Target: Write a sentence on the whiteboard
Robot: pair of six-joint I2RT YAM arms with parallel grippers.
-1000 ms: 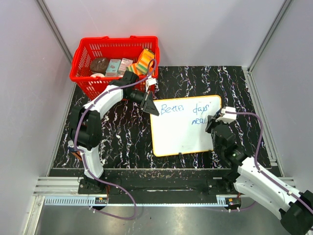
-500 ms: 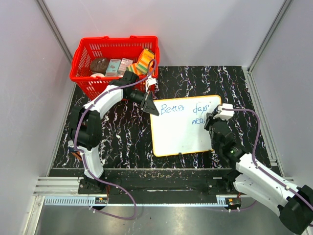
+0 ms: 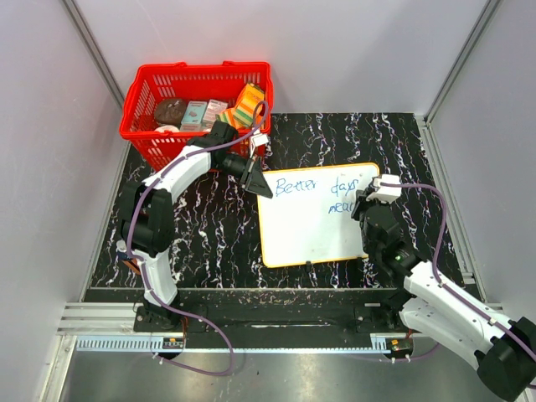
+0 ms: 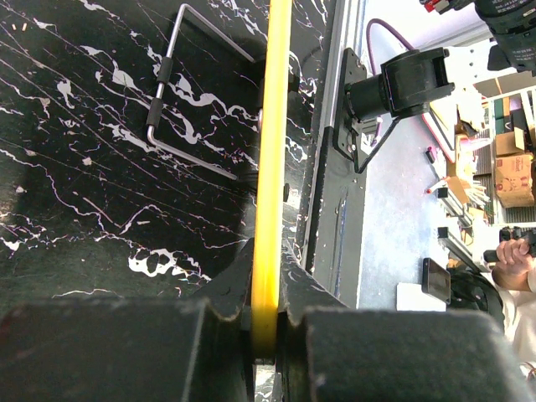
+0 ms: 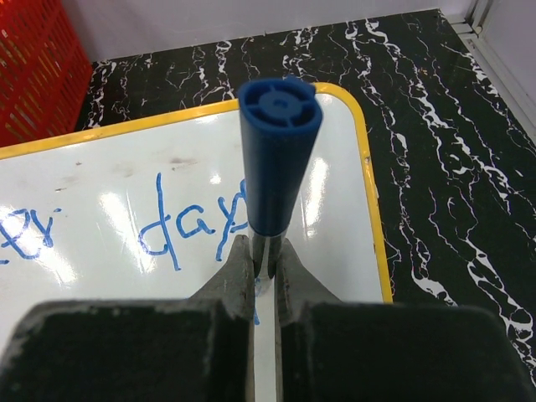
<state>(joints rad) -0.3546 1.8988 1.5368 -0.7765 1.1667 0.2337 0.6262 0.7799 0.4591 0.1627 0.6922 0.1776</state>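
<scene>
The whiteboard [image 3: 311,230], white with a yellow-orange rim, stands propped up on the black marbled table. Blue handwriting reads "Better days" [image 3: 322,185] with a short second line [image 3: 341,207] below it. My left gripper [image 3: 261,186] is shut on the board's far left corner; its yellow rim [image 4: 270,167] runs between my jaws in the left wrist view. My right gripper [image 3: 368,207] is shut on a blue marker [image 5: 276,159], held upright over the board's right side by the second line. The right wrist view shows "days" [image 5: 188,222] behind the marker; the tip is hidden.
A red basket [image 3: 194,107] with packets stands at the far left behind the board. A metal wire stand [image 4: 180,100] lies on the table near the board's edge. Grey walls close in both sides; the rail [image 3: 268,314] runs along the near edge.
My right gripper has shifted slightly over the second line with the marker. The left gripper and the whiteboard have not moved.
</scene>
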